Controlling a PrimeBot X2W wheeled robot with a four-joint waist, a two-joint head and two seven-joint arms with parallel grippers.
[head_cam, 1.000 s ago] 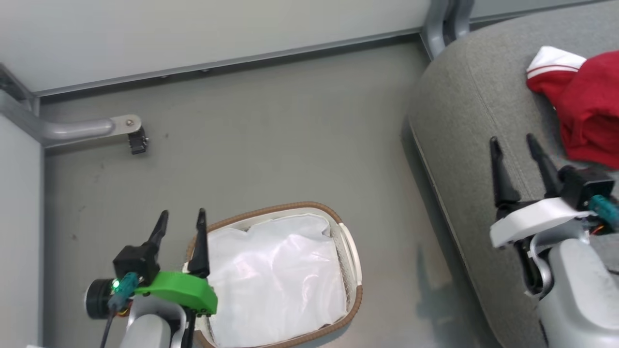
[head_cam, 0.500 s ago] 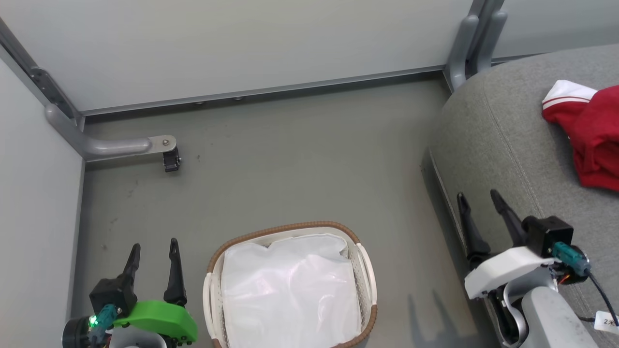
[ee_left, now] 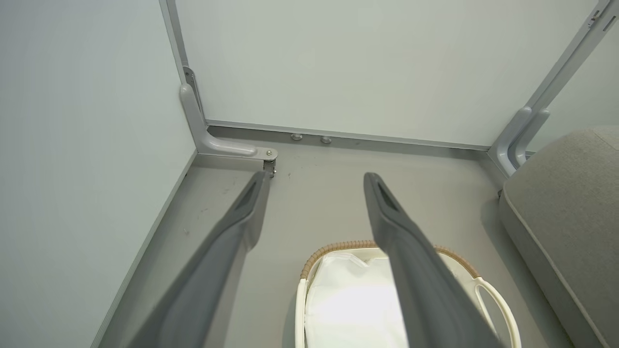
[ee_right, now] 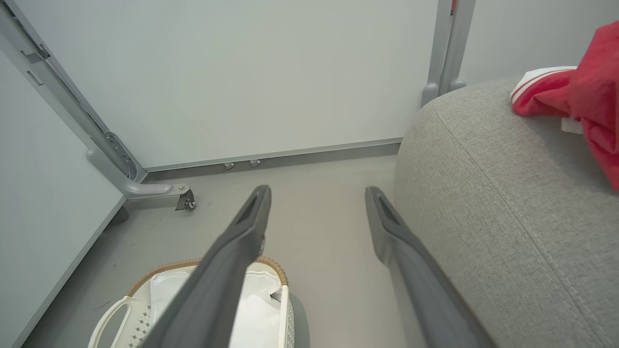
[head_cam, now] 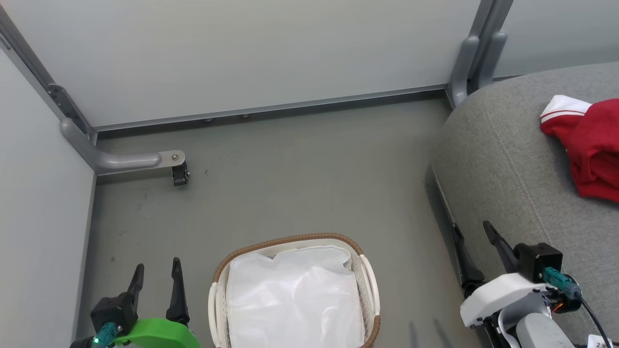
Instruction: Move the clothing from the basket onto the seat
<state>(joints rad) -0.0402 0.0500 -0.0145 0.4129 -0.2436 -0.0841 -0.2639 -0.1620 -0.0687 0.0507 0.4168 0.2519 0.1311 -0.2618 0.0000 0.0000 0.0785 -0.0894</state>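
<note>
The red clothing [head_cam: 592,145] is seen lying on the grey seat [head_cam: 508,169], at the right side of the head view. It is bunched up, and a white cuff with a thin red stripe is turned toward the wall panel [head_cam: 266,53]. Part of it is cut off by the right edge of the picture.

The basket [head_cam: 290,240] is placed on the grey-green floor [head_cam: 300,179], at the bottom middle of the head view, well apart from the seat. Its brown woven rim is turned toward the wall, and its inside is covered by a white cloth liner [head_cam: 295,299].

The left gripper [head_cam: 158,263] is held at the lower left, above the floor and just beside the left side of the basket. Its two dark fingers are spread apart and nothing is gripped by them. In the left wrist view the floor and the far rim of the basket are seen between the fingers.

The right gripper [head_cam: 471,227] is held at the lower right, at the left edge of the seat. Its fingers are also spread apart and empty. In the right wrist view one finger is seen close along the side of the seat; whether it is touching cannot be told. The clothing is well apart from this gripper, farther back on the cushion.

A metal bracket [head_cam: 130,161] is fixed in the corner at the left wall.
</note>
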